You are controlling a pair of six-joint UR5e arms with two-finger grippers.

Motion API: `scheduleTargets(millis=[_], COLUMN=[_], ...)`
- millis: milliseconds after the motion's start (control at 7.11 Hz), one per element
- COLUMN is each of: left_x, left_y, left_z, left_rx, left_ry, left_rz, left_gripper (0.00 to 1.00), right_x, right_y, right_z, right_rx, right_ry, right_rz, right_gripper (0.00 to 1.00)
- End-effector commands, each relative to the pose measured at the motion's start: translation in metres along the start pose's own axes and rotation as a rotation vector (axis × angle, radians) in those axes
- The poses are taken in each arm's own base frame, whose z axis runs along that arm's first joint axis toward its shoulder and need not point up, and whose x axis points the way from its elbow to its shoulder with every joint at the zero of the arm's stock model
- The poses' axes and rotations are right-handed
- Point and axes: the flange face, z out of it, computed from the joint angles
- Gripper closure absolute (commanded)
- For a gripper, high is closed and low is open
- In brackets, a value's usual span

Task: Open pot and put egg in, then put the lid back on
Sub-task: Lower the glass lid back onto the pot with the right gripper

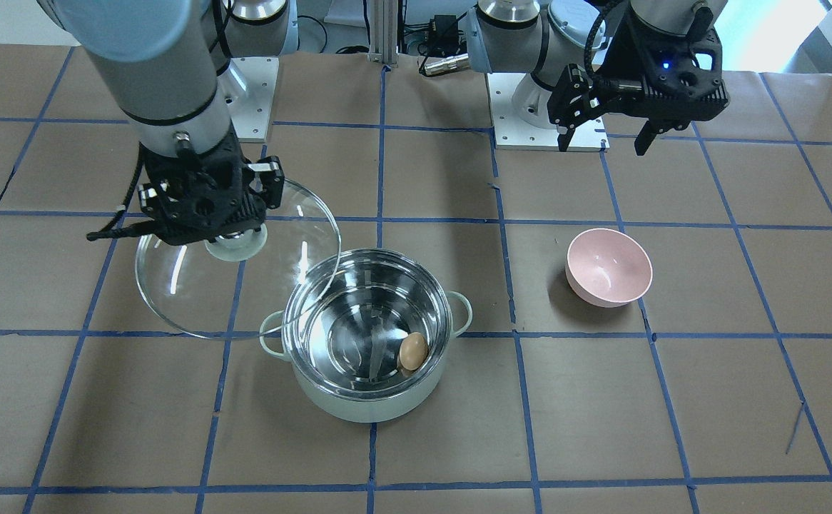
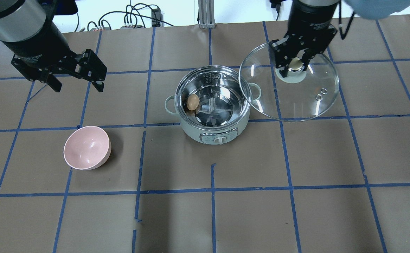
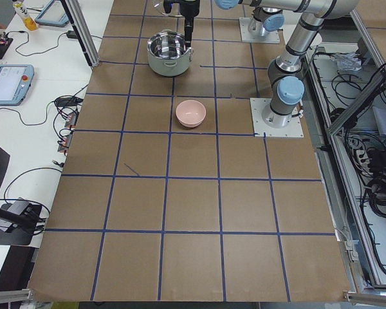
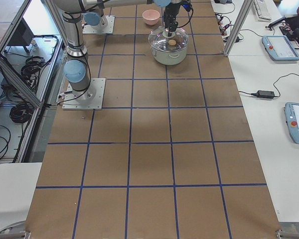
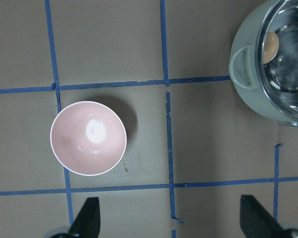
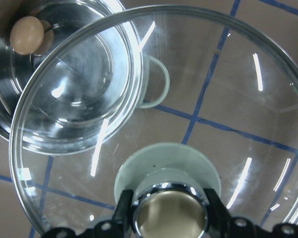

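The mint-green pot [image 2: 219, 135] stands open mid-table, steel inside showing. The tan egg [image 2: 192, 102] lies inside it against the wall; it also shows in the front view [image 1: 412, 350] and the right wrist view [image 6: 27, 34]. My right gripper [image 2: 295, 65] is shut on the knob of the glass lid [image 2: 296, 102] and holds it in the air beside the pot; the lid's rim overlaps the pot's edge in the overhead view. In the right wrist view the lid [image 6: 228, 99] fills the frame. My left gripper [image 2: 75, 75] is open and empty, high above the table, far from the pot.
A pink bowl [image 2: 87, 147] sits empty on the table below my left gripper; it also shows in the left wrist view [image 5: 88, 138]. The table is brown with a blue tape grid. The arm bases [image 1: 548, 107] stand at the robot's edge.
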Motion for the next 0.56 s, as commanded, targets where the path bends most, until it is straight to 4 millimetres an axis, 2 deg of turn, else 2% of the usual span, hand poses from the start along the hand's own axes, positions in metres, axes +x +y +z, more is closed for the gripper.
scheduleTargets(millis=[0, 141, 281, 422], left_x=[0.000, 0.000, 0.000, 0.000], left_y=[0.000, 0.000, 0.000, -0.001], left_z=[0.000, 0.000, 0.000, 0.001], left_rx=[0.001, 0.001, 0.002, -0.001], left_ry=[0.004, 0.004, 0.004, 0.004], left_rz=[-0.003, -0.002, 0.000, 0.000], left_gripper=[0.01, 0.01, 0.01, 0.01], right_x=[-0.072, -0.086, -0.088, -0.099], right_y=[-0.050, -0.051, -0.054, -0.058], right_z=[0.060, 0.066, 0.076, 0.088], right_rx=[0.036, 0.033, 0.019, 0.005], right_ry=[-0.054, -0.056, -0.058, -0.052], right_rz=[0.057, 0.094, 0.094, 0.053], right_gripper=[0.83, 0.83, 0.83, 0.83])
